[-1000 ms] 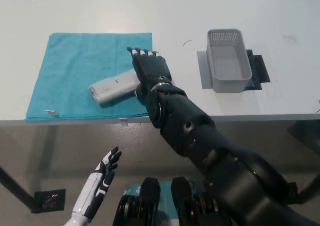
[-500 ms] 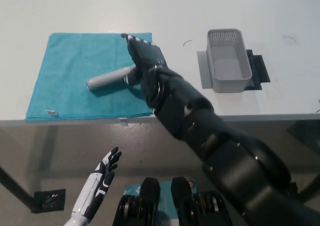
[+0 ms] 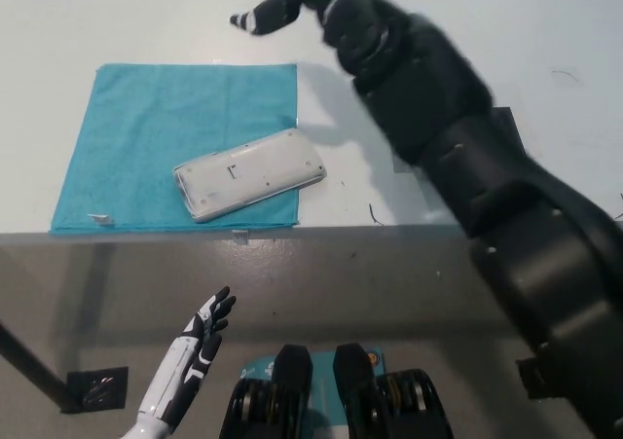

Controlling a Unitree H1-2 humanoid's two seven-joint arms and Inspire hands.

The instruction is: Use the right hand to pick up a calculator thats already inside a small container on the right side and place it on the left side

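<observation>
1. Calculator [image 3: 249,175] lies face-down on the teal cloth [image 3: 146,128], left part of the counter [image 3: 117,30], its right end overhanging the cloth edge; nothing touches it
2. Right robot hand [image 3: 282,6] is raised near the top edge, clear of the calculator, holding nothing (finger spread cannot be told; only a dark tip shows)
3. Left robot hand [image 3: 200,337] rests low, below the counter edge, fingers apart, empty
4. Step judged: placement done, release complete; the next move calls only for retracting the right arm without brushing the calculator
5. Versus half a second earlier: the hand then gripped the calculator on edge over the cloth; now it lies flat and the arm has lifted away, hiding the container
</observation>
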